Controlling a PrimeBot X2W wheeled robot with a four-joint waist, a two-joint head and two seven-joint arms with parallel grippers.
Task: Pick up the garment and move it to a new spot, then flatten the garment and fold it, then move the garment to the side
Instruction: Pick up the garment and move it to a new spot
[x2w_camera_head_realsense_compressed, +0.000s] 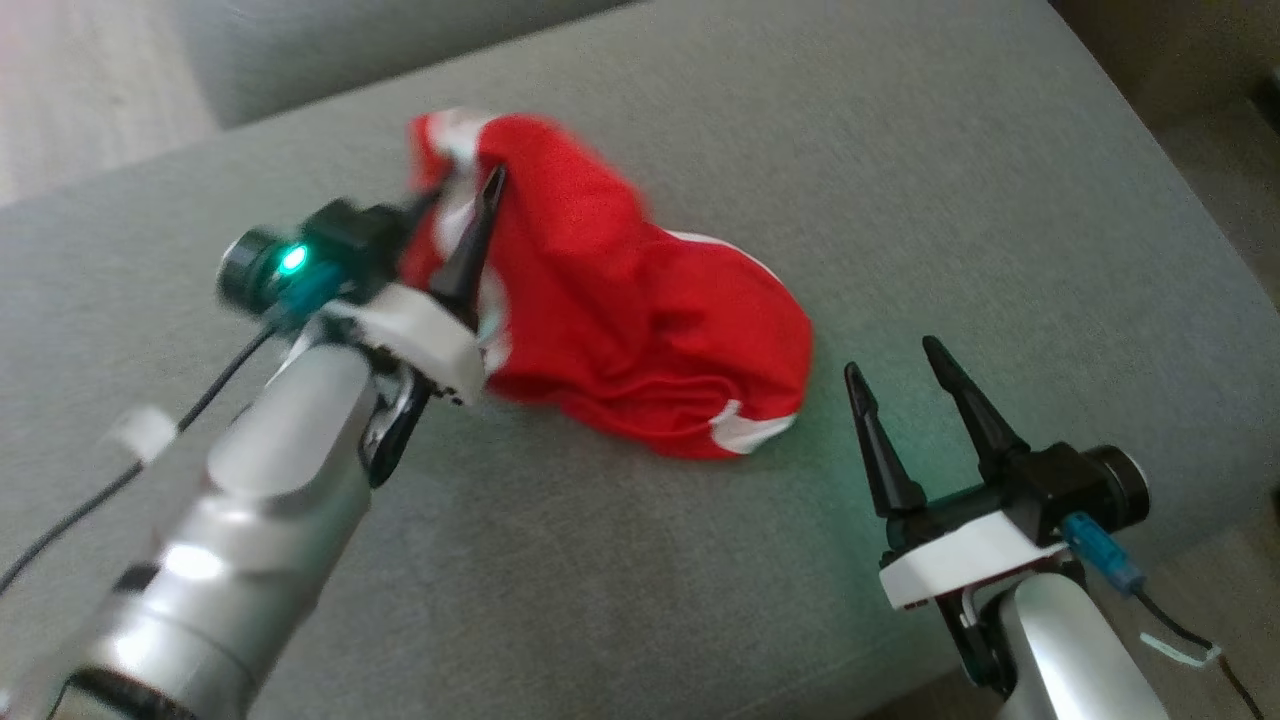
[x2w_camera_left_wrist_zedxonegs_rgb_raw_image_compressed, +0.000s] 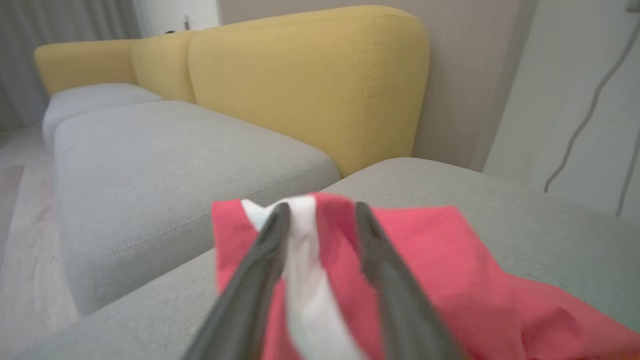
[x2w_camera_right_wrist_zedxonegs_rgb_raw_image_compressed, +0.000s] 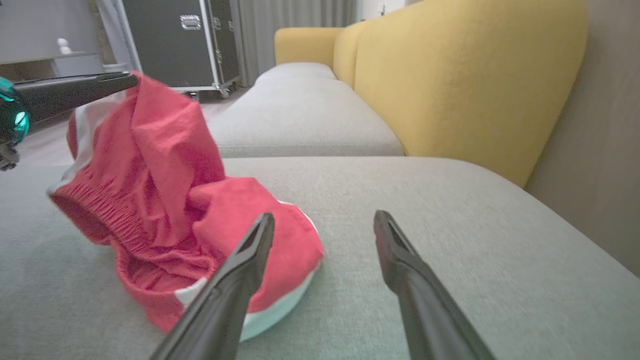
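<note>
Left gripper (x2w_camera_left_wrist_zedxonegs_rgb_raw_image_compressed: 320, 207) stood at the raised end of the garment (x2w_camera_head_realsense_compressed: 640, 310). Its two fingers were a little apart, with a white stripe and red cloth lying between them. We could not tell whether they really pinched the cloth or whether it only hung over them.

From those fingertips the garment, which looked to us like red shorts with white trim, ran down and away to this gripper's right side. The rest of it lay crumpled on the grey sofa seat (x2w_camera_head_realsense_compressed: 1000, 200). So its long axis went from the left gripper towards the right gripper (x2w_camera_head_realsense_compressed: 891, 356).

The right gripper had its fingers wide apart with nothing between them. The low end of the garment, with a white hem (x2w_camera_head_realsense_compressed: 745, 430), lay just ahead of it and to the left of its fingers, near but not touching as far as we could see. In the right wrist view the elastic waistband (x2w_camera_right_wrist_zedxonegs_rgb_raw_image_compressed: 100, 210) showed further away on that same left side, below the left gripper.

We judged that the next move depended on this line. The right arm was clearly the nearer one to the free low end. It would need a short reach forward and to its left to take the hem, so that the cloth could be stretched between both arms.
</note>
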